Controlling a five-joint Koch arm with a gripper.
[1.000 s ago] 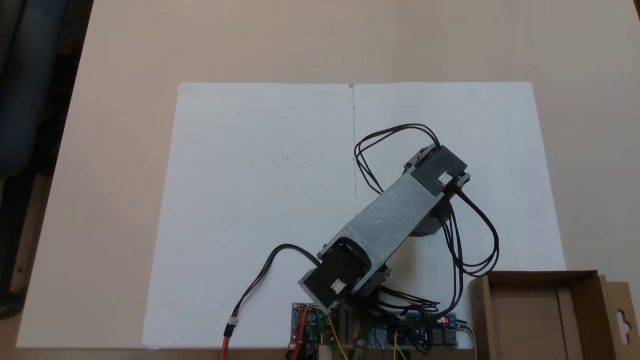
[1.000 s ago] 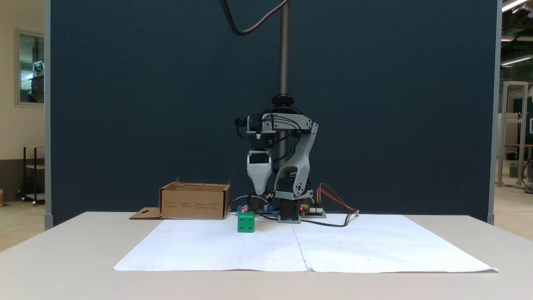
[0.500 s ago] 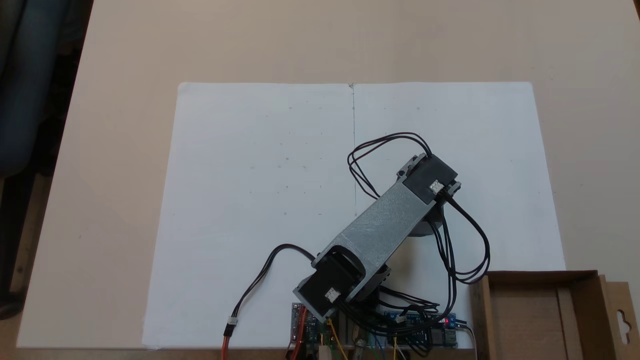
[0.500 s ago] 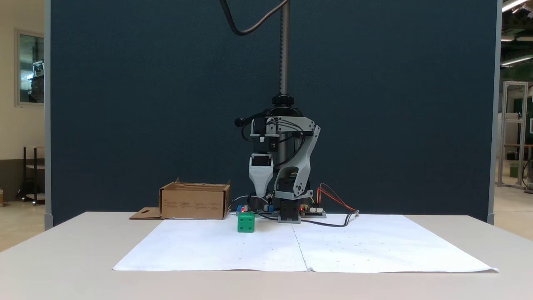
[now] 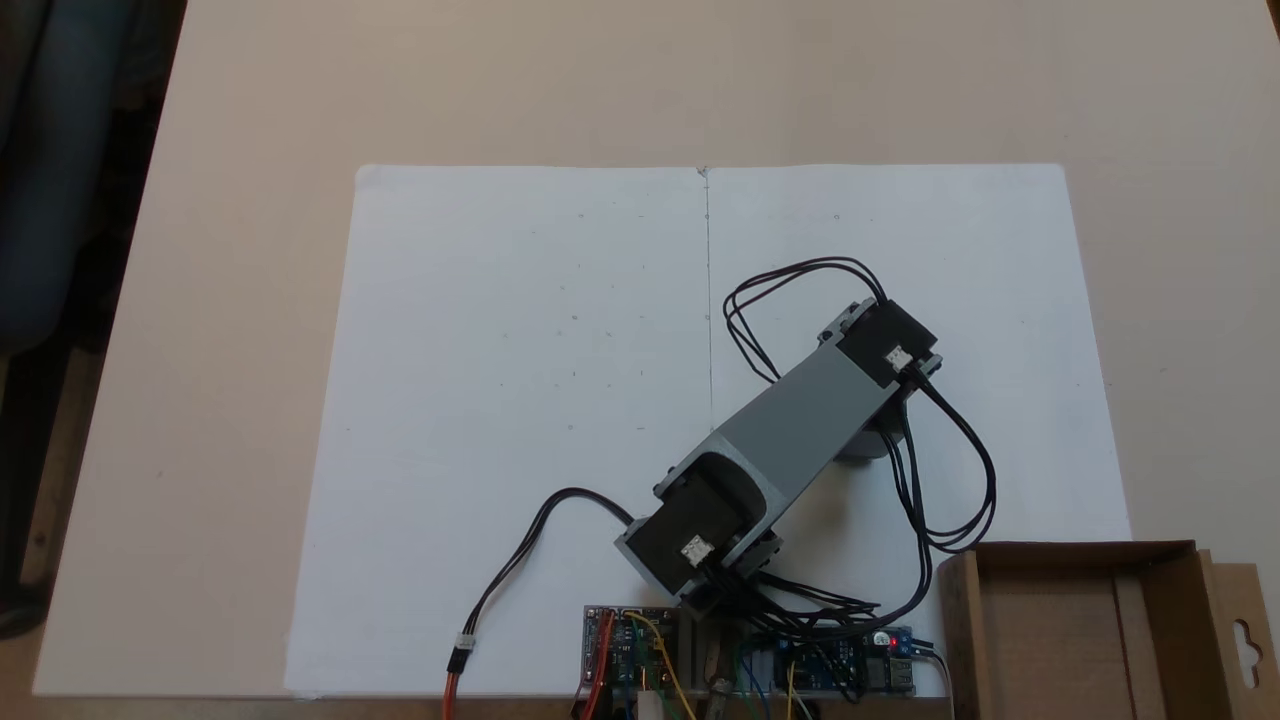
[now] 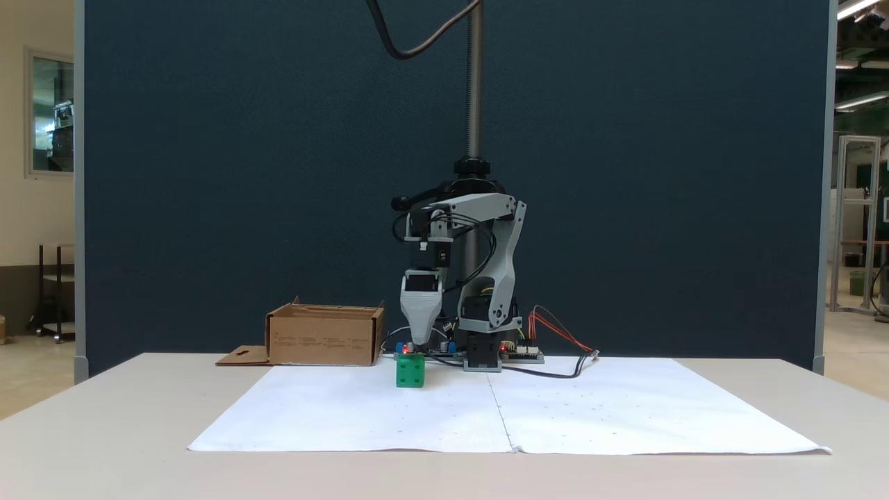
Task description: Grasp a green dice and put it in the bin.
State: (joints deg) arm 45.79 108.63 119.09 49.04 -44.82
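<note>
A: From the front-facing fixed view, the green dice (image 6: 410, 371) sits on the white paper (image 6: 569, 417) spread over the counter (image 6: 104, 430), close to the paper's far edge. The end effector (image 6: 419, 342) points straight down, its tip just above the dice's top face, toward the dice's one o'clock corner.

B: The top-down fixed view hides that completely. The grey arm (image 5: 800, 420) lies diagonally over the paper (image 5: 500, 400), running from the base at six o'clock out toward two o'clock, and it covers whatever sits beneath it.

A: Can you judge the jaws from above?

B: No. The arm's own body blocks them.

A: From the front I see one grey tapered wedge narrowing to a single tip. The jaws seem to stand one behind the other, so I cannot tell whether they are apart or closed. I cannot tell whether the tip touches the dice either.

B: The bin (image 5: 1085, 630) is clearer from above: a brown cardboard box at the picture's four o'clock corner, open top, flap with a hang-hole at its right side.

A: In the front view the bin (image 6: 325, 337) stands at nine o'clock from the dice, well apart from it, on the paper's far left corner, its flap flat on the counter. Circuit boards (image 6: 517, 355) lie beside the arm's base (image 6: 482, 357).
</note>
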